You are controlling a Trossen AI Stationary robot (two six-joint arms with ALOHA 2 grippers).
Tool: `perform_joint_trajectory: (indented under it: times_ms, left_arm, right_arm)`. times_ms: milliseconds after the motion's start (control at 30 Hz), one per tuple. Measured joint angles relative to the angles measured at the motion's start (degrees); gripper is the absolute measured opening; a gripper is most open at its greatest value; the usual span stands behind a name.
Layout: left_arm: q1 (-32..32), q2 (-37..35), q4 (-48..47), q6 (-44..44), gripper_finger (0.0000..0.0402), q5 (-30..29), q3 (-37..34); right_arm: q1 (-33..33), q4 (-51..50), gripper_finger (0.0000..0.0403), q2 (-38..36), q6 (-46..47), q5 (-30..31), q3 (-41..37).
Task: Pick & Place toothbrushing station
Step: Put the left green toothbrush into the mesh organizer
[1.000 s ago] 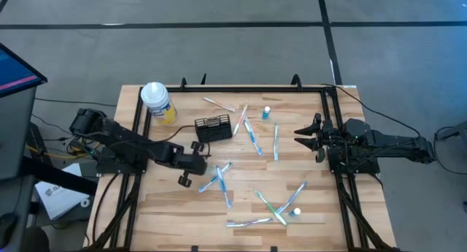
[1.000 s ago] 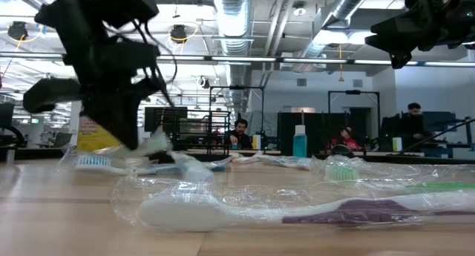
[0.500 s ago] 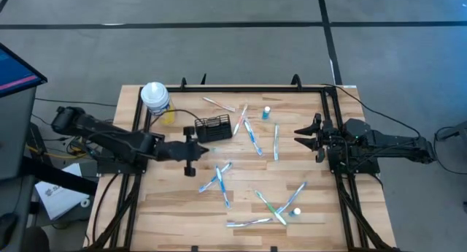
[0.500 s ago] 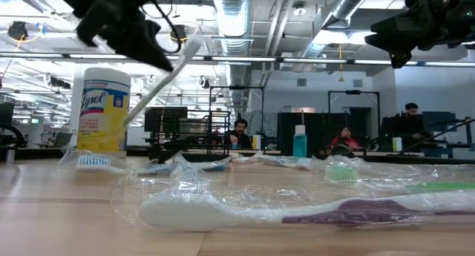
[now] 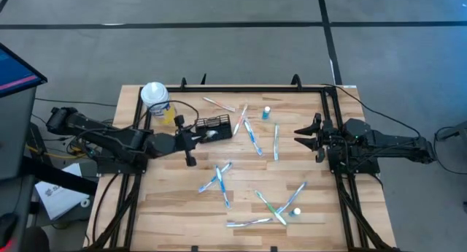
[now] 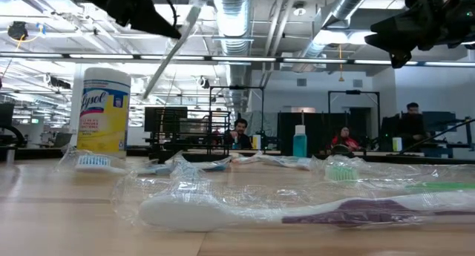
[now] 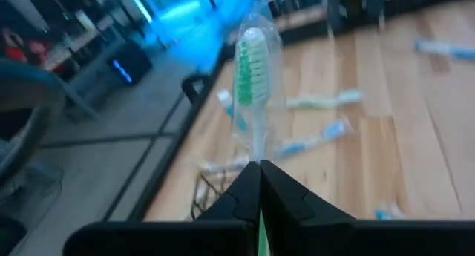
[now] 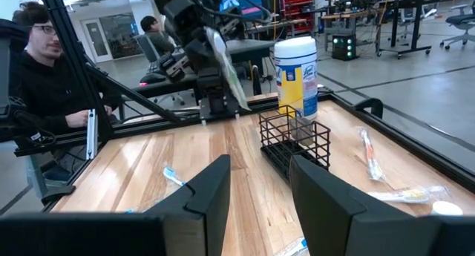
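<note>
Gripping a wrapped toothbrush (image 7: 253, 78) with green bristles, the left gripper (image 5: 191, 137) was clamped tight, raised above the table (image 5: 168, 201) just beside the black wire-mesh caddy (image 5: 214, 127). Toothbrush head reached over the caddy's left edge. Yellow canister (image 5: 156, 100) stood behind, at the back-left corner. Caddy sat upright on the wood, back-left of centre. Loose wrapped toothbrushes (image 5: 217, 180) lay scattered mid-table and front. Small blue bottle (image 5: 266, 112) stood back of centre. Right gripper (image 5: 306, 139) waited at the right edge, fingers spread apart, holding nothing.
</note>
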Motion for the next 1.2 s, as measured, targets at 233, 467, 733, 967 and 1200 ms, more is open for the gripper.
perform_joint_trajectory:
  times_ms: [233, 467, 733, 967, 1200]
  left_arm:
    - [5.2, -5.7, 19.1, 2.7, 0.0, -0.3, -10.0]
    - [9.5, -8.4, 35.1, 2.8, 0.0, 3.0, -17.9]
    - [13.2, -6.2, 49.2, 2.7, 0.0, 4.2, -23.6]
    - [16.7, -3.7, 53.0, -0.2, 0.0, 4.8, -24.1]
    - [18.1, 2.0, 54.7, -2.2, 0.0, 5.7, -24.1]
  right_arm:
    - [0.0, 0.0, 0.0131, 0.0, 0.0, 0.0, 0.0]
    - [0.0, 0.1, 0.0131, 0.0, 0.0, 0.0, 0.0]
    - [0.0, 0.4, 0.0131, 0.0, 0.0, 0.0, 0.0]
    - [-0.1, 0.4, 0.0131, 0.0, -0.2, 0.0, 0.0]
    - [-0.1, 0.4, 0.0131, 0.0, -0.2, 0.0, 0.0]
